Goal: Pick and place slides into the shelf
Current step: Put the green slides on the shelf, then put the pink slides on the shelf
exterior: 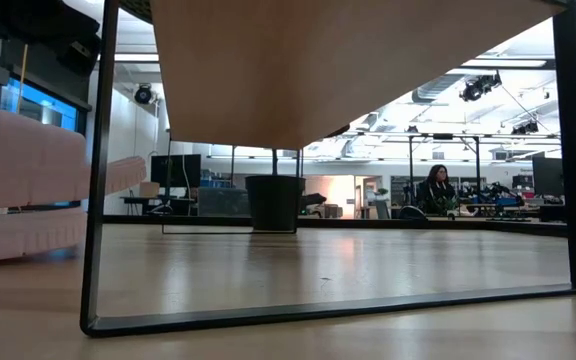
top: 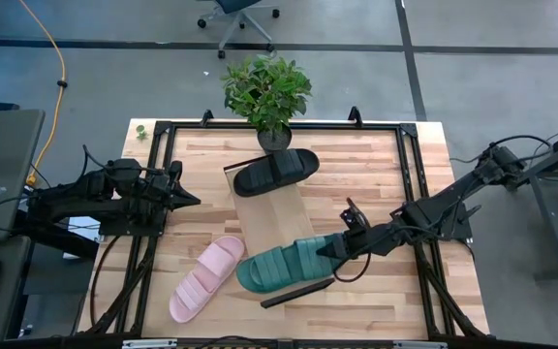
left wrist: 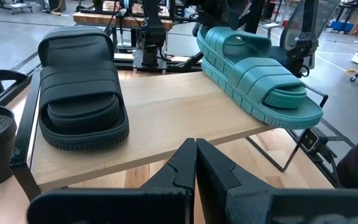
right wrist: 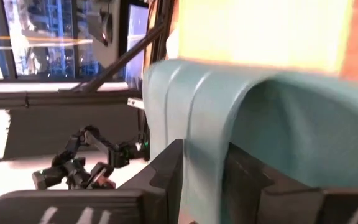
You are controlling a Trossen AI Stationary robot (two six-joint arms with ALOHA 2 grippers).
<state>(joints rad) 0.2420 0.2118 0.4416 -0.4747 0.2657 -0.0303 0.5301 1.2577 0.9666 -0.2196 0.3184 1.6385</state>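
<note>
The shelf (top: 269,211) is a light-wood plank on the middle of the table; its underside (exterior: 348,60) and black end bar (exterior: 93,200) show in the low view. The black slide (top: 277,172) lies on the shelf's far end and also shows in the left wrist view (left wrist: 82,93). The green slide (top: 284,264) lies across the shelf's near end, overhanging it (left wrist: 260,68). My right gripper (top: 340,244) is shut on the green slide. The pink slide (top: 206,278) lies sole-down on the table, left of the shelf (exterior: 28,180). My left gripper (top: 192,201) is shut and empty, left of the shelf (left wrist: 196,155). My right gripper pinches a ribbed wall of the green slide (right wrist: 201,155) between its two fingers, at the slide's end toward the table's right. The fingers come slanting down from the right. The slide's sole is on or just above the plank (left wrist: 229,81); I cannot tell which.
A potted plant (top: 267,92) stands at the table's far edge, behind the shelf (exterior: 273,203). A black frame (top: 158,174) runs around the tabletop. A person (exterior: 435,190) sits far off in the room.
</note>
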